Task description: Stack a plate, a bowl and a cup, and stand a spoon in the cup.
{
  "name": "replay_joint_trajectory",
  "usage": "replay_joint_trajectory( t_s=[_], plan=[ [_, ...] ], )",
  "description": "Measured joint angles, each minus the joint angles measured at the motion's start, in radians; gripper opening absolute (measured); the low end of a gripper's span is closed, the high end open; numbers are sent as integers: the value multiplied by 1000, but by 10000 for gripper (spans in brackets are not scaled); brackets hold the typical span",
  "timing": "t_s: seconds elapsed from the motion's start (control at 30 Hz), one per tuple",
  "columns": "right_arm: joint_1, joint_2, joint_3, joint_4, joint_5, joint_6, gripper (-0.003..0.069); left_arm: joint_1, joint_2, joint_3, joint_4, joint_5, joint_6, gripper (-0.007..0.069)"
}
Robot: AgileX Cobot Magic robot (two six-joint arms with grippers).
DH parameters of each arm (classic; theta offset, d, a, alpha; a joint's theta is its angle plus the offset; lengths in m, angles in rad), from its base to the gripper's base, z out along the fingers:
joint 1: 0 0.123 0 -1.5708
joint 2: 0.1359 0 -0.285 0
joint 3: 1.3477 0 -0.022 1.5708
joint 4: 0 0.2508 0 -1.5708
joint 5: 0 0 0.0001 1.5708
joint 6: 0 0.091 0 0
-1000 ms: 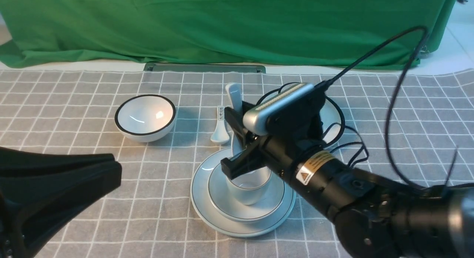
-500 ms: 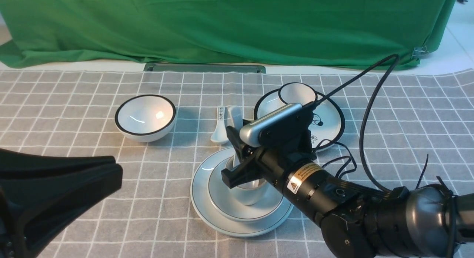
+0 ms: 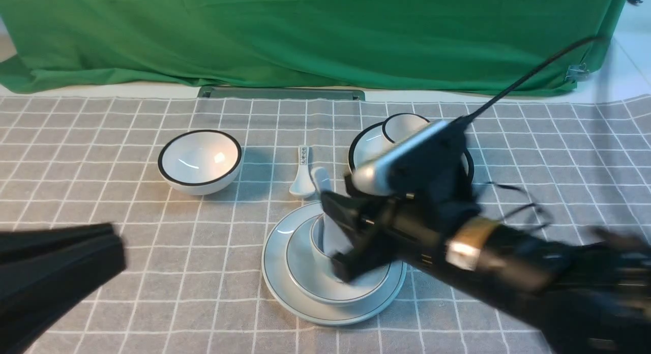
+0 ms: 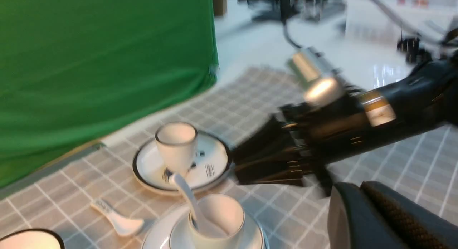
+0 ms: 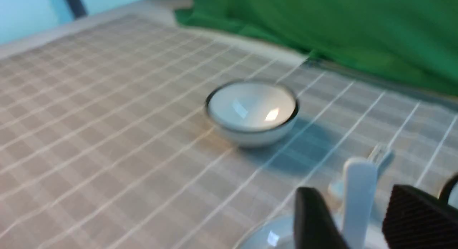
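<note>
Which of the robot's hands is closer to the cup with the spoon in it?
Right. The right hand is at the cup, straddling the spoon; the left hand hangs far off, front-left.

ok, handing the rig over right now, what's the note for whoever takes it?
Left gripper: raised at the near left, nothing seen in it, open or shut unclear.
Right gripper: open, straddling the spoon handle, not clamping.
Stack: bowl on plate, cup in bowl, spoon leaning in cup.
Done: all four placed. Left: clear the right arm without knocking the spoon.
</note>
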Motion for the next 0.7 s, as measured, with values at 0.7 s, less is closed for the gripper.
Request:
replay_joint_trajectory(
  t_s=[0.7],
  plan=[
    [0,-520,166,0,419,37,59,0,-223,593,0,-392,-19,11]
  ],
)
